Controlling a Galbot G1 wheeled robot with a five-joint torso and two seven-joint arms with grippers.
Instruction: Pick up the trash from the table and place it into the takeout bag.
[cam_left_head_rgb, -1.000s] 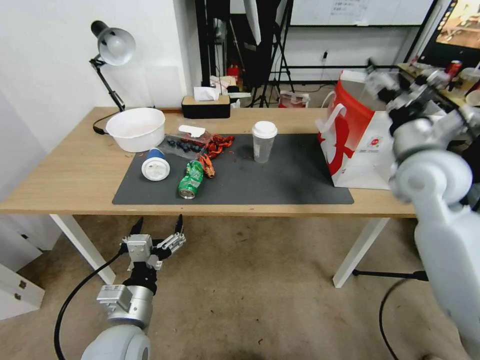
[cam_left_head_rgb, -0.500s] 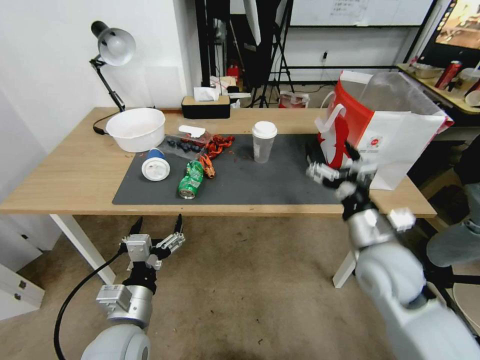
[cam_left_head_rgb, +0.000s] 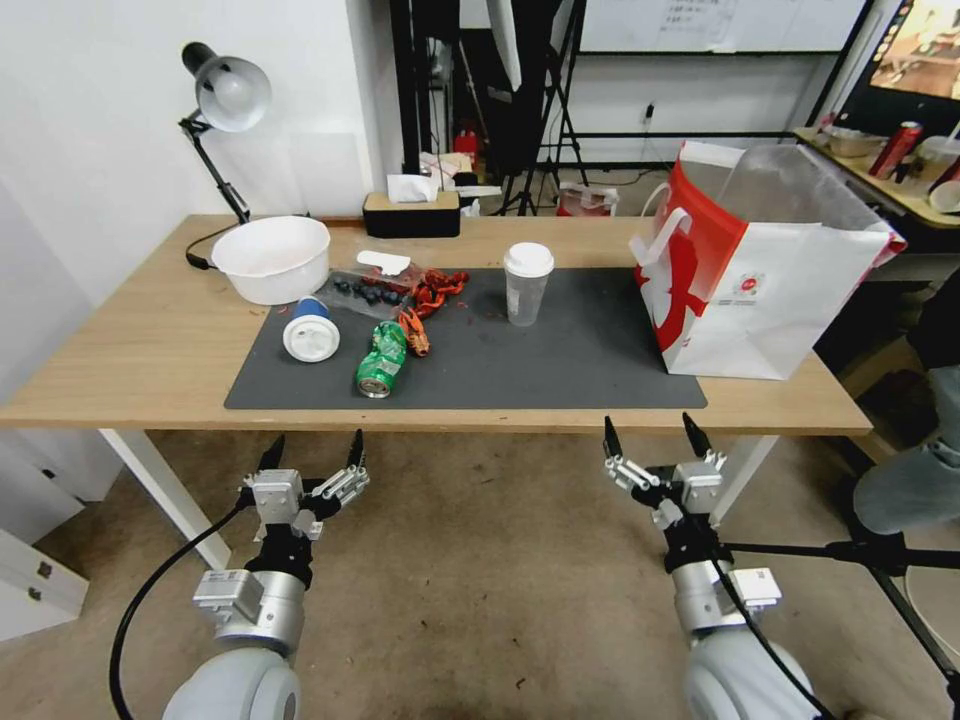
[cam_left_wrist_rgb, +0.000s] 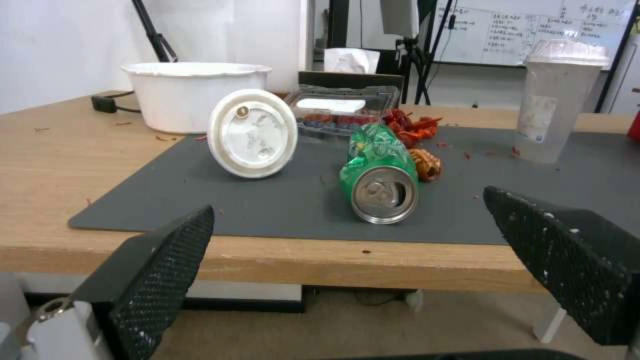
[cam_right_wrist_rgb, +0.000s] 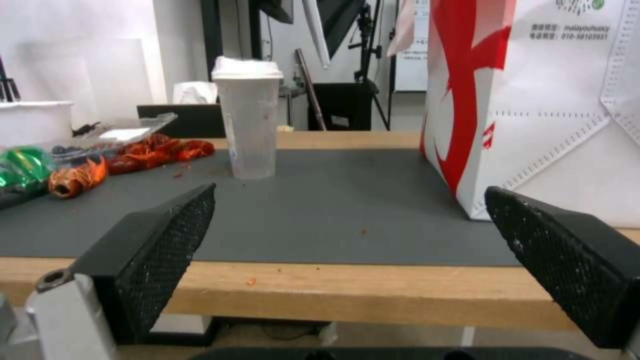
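Observation:
On the dark mat of the table (cam_left_head_rgb: 120, 360) lie a blue white-lidded cup (cam_left_head_rgb: 309, 329) on its side, a crushed green can (cam_left_head_rgb: 382, 360) and red crayfish shells (cam_left_head_rgb: 432, 290). A clear white-lidded cup (cam_left_head_rgb: 526, 283) stands upright mid-mat. The takeout bag (cam_left_head_rgb: 760, 280), white with red sides, stands open at the table's right end. Both grippers are held in front of the front edge, a little above tabletop height, open and empty: left gripper (cam_left_head_rgb: 312, 452) in front of the can (cam_left_wrist_rgb: 380, 175), right gripper (cam_left_head_rgb: 650, 432) in front of the bag (cam_right_wrist_rgb: 533, 100) and the clear cup (cam_right_wrist_rgb: 249, 120).
A white bowl (cam_left_head_rgb: 272, 257), a clear plastic tray of dark berries (cam_left_head_rgb: 372, 285), a black tissue box (cam_left_head_rgb: 411, 210) and a desk lamp (cam_left_head_rgb: 222, 110) stand at the back left. A person's leg (cam_left_head_rgb: 910, 480) and a tripod base are on the floor at the right.
My right arm has come down from above the takeout bag, past the table's right front edge, to stop in front of the table, a little above tabletop height, with its gripper open. The left arm has stayed still.

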